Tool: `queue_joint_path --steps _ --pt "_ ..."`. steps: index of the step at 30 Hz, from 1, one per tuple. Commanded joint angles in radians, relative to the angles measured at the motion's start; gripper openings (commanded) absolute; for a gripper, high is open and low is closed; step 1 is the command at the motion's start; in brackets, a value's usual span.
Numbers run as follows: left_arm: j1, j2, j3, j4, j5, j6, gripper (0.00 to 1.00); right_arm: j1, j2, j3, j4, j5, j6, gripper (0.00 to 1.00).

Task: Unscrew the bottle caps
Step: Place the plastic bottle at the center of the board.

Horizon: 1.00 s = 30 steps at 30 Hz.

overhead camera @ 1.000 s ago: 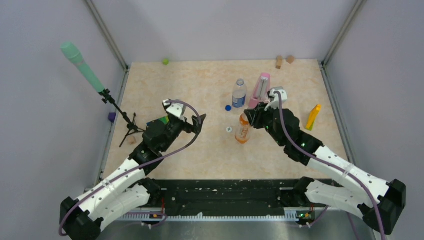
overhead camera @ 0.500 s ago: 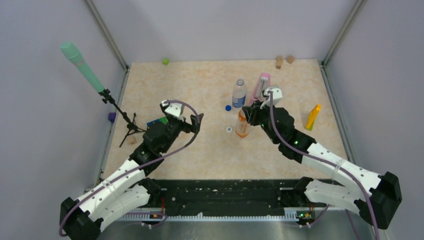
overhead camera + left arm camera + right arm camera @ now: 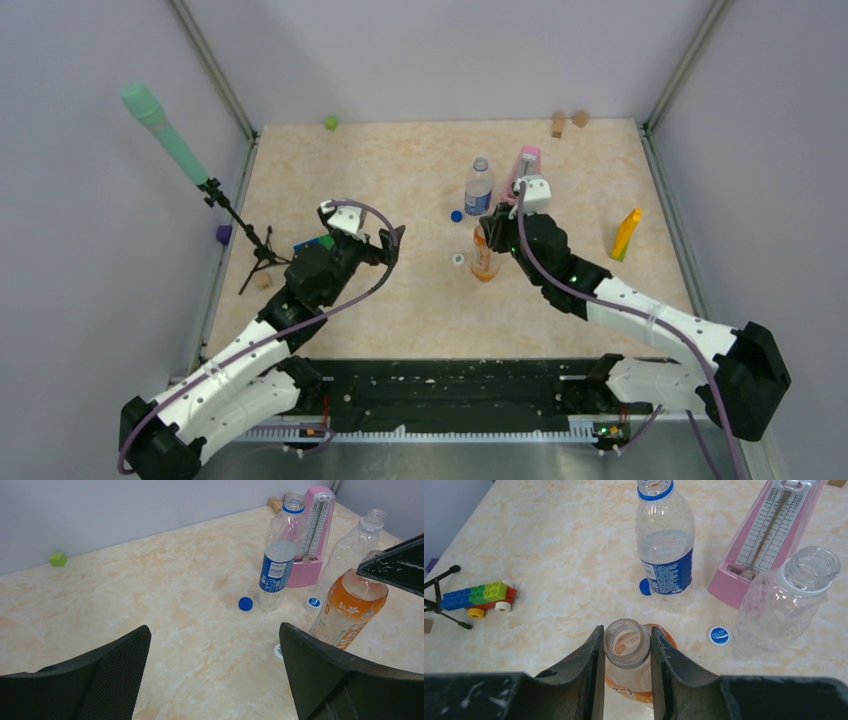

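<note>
My right gripper (image 3: 627, 630) is shut on the open neck of the orange-tinted bottle (image 3: 634, 677), which stands upright mid-table (image 3: 486, 264). The short blue-label bottle (image 3: 665, 545) and the taller plain clear bottle (image 3: 786, 600) stand behind it, both with bare necks. A dark blue cap (image 3: 644, 586) lies at the blue-label bottle's foot. A white cap with a blue top (image 3: 718, 635) lies beside the clear bottle. Another white cap (image 3: 458, 259) lies left of the orange bottle. My left gripper (image 3: 215, 630) hangs open and empty, left of the bottles.
A pink metronome (image 3: 769, 540) stands right behind the bottles. A yellow object (image 3: 626, 234) is at the right, a green cube (image 3: 331, 123) and wooden blocks (image 3: 568, 121) at the back. A toy brick car (image 3: 476, 598) and a microphone tripod (image 3: 245, 240) sit at the left.
My right arm has shifted slightly left and down, its fingers at the orange bottle's top, still gripping the neck. The left arm has barely shifted.
</note>
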<state>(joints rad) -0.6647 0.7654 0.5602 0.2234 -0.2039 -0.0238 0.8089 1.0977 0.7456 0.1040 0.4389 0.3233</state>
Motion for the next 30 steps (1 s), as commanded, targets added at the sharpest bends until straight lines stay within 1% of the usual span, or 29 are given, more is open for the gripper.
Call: queue_joint_path --steps 1,5,12,16,18,27,29,30 --pt "0.0 -0.008 -0.001 0.016 -0.015 0.002 0.99 0.01 0.004 0.001 0.048 0.043 0.035 0.0" --pt "0.0 -0.005 0.0 0.013 -0.016 0.005 0.99 0.009 0.01 -0.002 0.049 0.056 0.05 0.0" --pt "0.001 -0.007 0.0 0.004 -0.017 0.005 0.99 0.01 0.01 -0.019 0.044 0.088 0.077 0.08" --pt "0.0 0.0 0.0 0.007 -0.011 0.007 0.99 0.01 0.007 -0.047 0.069 0.088 0.087 0.16" --pt "0.0 0.006 0.002 0.007 -0.003 0.008 0.99 0.009 0.01 -0.056 0.072 0.088 0.095 0.22" --pt "0.001 0.019 0.005 0.001 0.01 0.008 0.99 0.01 0.006 -0.038 0.051 0.072 0.087 0.35" --pt "0.0 0.019 0.006 -0.001 0.011 0.011 0.99 0.01 0.006 -0.033 0.052 0.06 0.078 0.41" --pt "0.0 0.019 0.006 -0.001 0.011 0.012 0.99 0.009 0.006 -0.029 0.05 0.057 0.075 0.43"
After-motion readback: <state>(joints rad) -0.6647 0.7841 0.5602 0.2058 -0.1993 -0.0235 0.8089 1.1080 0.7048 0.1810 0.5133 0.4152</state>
